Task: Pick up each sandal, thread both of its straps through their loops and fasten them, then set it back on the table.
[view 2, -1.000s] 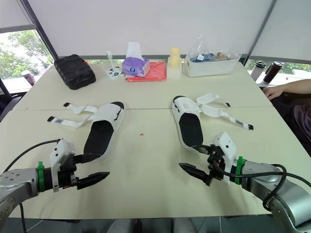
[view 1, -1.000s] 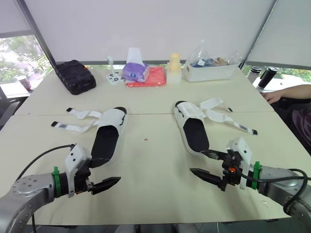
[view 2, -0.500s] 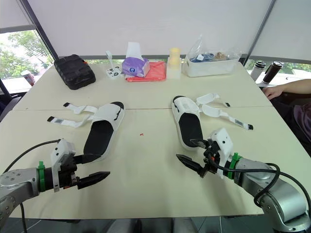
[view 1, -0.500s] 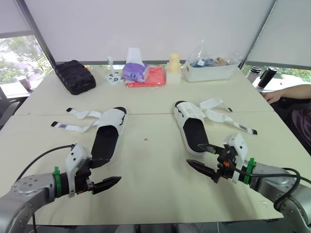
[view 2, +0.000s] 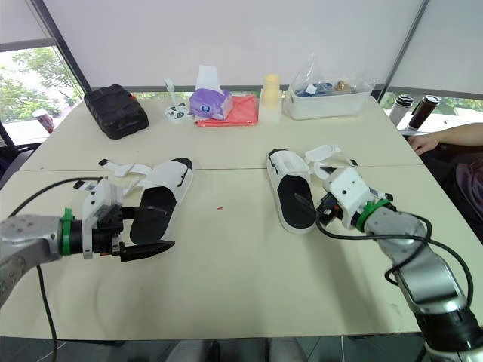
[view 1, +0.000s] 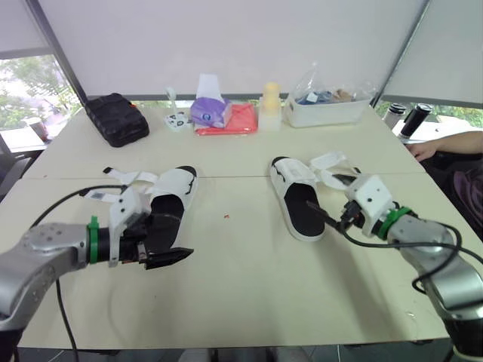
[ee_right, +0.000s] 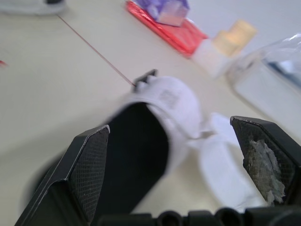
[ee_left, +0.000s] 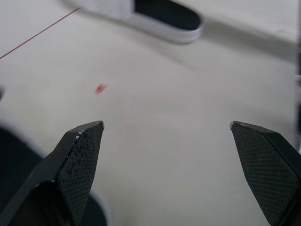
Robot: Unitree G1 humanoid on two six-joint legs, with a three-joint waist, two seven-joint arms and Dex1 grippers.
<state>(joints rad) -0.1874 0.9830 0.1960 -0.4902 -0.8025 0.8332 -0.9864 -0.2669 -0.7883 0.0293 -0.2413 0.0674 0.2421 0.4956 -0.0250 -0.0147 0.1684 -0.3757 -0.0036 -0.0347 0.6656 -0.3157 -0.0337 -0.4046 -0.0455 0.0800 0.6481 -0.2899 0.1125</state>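
Sandals: the left sandal [view 1: 176,187] lies on the table [view 1: 249,294] at 9 o'clock from centre, and the right sandal [view 1: 296,197] lies at 3 o'clock. Both rest sole-down with heels toward 6 o'clock and straps loose, splayed outward. The left gripper [ee_left: 167,123] has its fingers spread wide, holds nothing, and sits at the 6 o'clock end of the left sandal. The right gripper [ee_right: 170,123] is likewise spread wide and empty, at 4 o'clock of the right sandal, aimed across its footbed.
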